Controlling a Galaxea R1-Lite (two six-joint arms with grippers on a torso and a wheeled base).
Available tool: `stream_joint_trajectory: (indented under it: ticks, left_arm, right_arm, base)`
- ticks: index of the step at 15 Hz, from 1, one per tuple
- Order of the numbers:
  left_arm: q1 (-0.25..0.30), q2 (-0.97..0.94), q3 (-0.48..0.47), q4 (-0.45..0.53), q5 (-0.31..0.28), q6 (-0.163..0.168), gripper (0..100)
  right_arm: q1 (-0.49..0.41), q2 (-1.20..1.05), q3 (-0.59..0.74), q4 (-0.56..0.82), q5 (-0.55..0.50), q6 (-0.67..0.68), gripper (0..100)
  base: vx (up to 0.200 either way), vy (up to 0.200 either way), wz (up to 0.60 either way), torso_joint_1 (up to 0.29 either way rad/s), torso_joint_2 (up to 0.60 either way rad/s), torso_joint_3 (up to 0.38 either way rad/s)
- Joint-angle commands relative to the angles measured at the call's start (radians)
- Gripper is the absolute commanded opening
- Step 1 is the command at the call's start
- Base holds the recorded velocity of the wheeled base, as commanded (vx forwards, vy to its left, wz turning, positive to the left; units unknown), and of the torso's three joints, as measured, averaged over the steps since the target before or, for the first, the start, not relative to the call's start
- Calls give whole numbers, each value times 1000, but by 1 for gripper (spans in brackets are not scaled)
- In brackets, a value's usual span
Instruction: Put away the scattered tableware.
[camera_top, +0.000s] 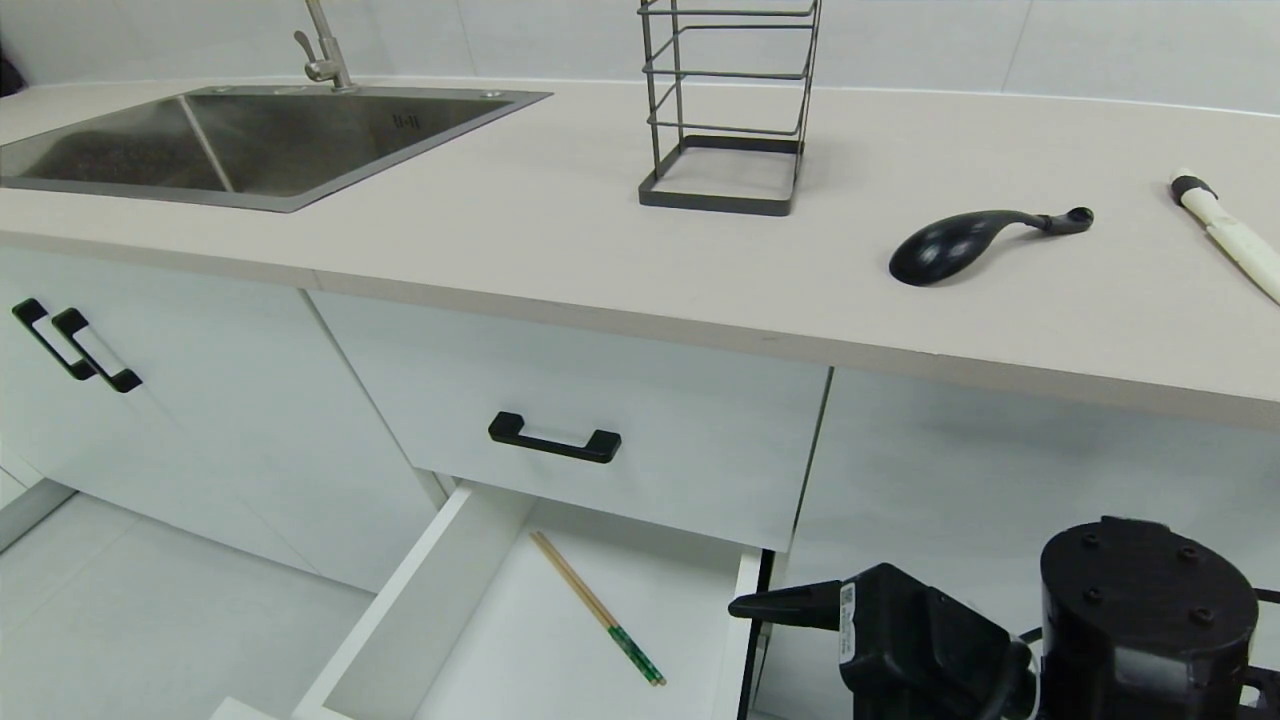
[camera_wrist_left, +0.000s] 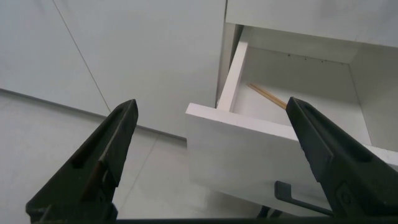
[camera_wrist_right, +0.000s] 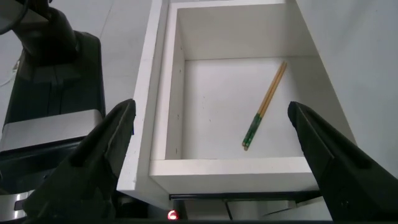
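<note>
- While the lower drawer (camera_top: 420, 600) is standing pulled out in the lower middle of the head view, a pair of chopsticks (camera_top: 598, 607) is lying slantwise on its white floor, green tips toward the drawer front, and is keeping apart from both side walls.
- The left end effector (camera_wrist_left: 210, 106) is hanging with its fingers spread wide and gripping nothing, outside the drawer's front corner.
- The right end effector (camera_wrist_right: 210, 106) is also gaping wide and empty, hovering by the drawer's right side wall with the chopsticks (camera_wrist_right: 264, 106) lying beyond it.
- A black spoon (camera_top: 960, 245) is resting on the worktop (camera_top: 560, 240) at the right of the head view, back from the front edge, with bare surface all round it.
- A white-handled utensil (camera_top: 1225, 235) is lying at the far right edge of the frame.
- A wire rack (camera_top: 725, 110) is standing at upper centre, well apart from the spoon, and a sink (camera_top: 300, 195) is occupying the upper left.
- Above the open drawer, a shut drawer's black handle (camera_top: 553, 438) is sitting.
</note>
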Motion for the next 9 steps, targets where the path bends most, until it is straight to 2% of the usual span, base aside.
stream_joint_trajectory:
  ticks: [1,9]
  left_arm:
    - [1,0,0,0,0,0,100]
    - [1,0,0,0,2,-2,100]
  right_arm:
    - [0,23,-6,0,0,-1,100]
    - [0,22,-7,1,-1,-1,100]
  base:
    - [0,0,0,0,0,0]
    - [0,0,0,0,0,0]
